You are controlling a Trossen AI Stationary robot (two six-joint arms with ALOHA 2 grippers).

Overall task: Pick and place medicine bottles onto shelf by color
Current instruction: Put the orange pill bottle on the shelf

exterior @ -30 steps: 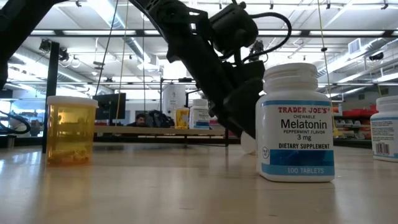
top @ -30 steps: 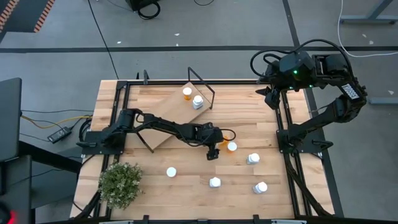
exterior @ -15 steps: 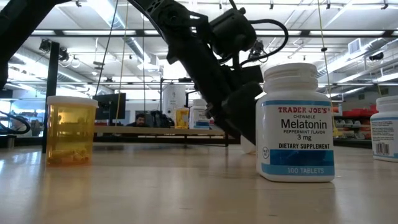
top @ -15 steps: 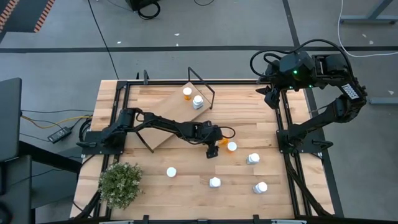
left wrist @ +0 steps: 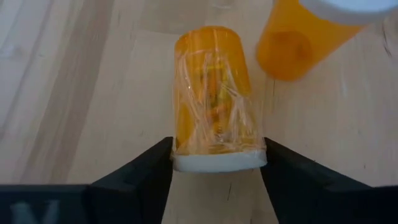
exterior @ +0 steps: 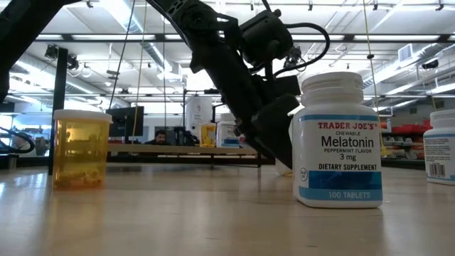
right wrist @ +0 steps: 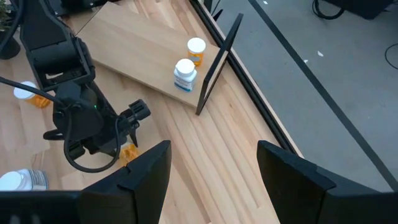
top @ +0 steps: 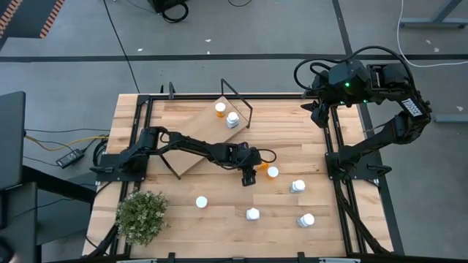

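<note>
Left gripper (left wrist: 217, 168) brackets an orange bottle (left wrist: 216, 93) lying mid-table, fingers (left wrist: 140, 174) touching its capped end; whether the grip is firm, cannot tell. Risk: round body rolls or slips out, or knocks the neighbouring orange bottle (left wrist: 305, 37). Right gripper (right wrist: 214, 165) waits open, empty. Melatonin bottle (exterior: 340, 139) reads "Trader Joe's Chewable Melatonin, 3 mg, Dietary Supplement, 100 Tablets".

White bottle (exterior: 338, 139) label: TRADER JOE'S, CHEWABLE Melatonin, PEPPERMINT FLAVOR, 3 mg, DIETARY SUPPLEMENT, 100 TABLETS
</note>
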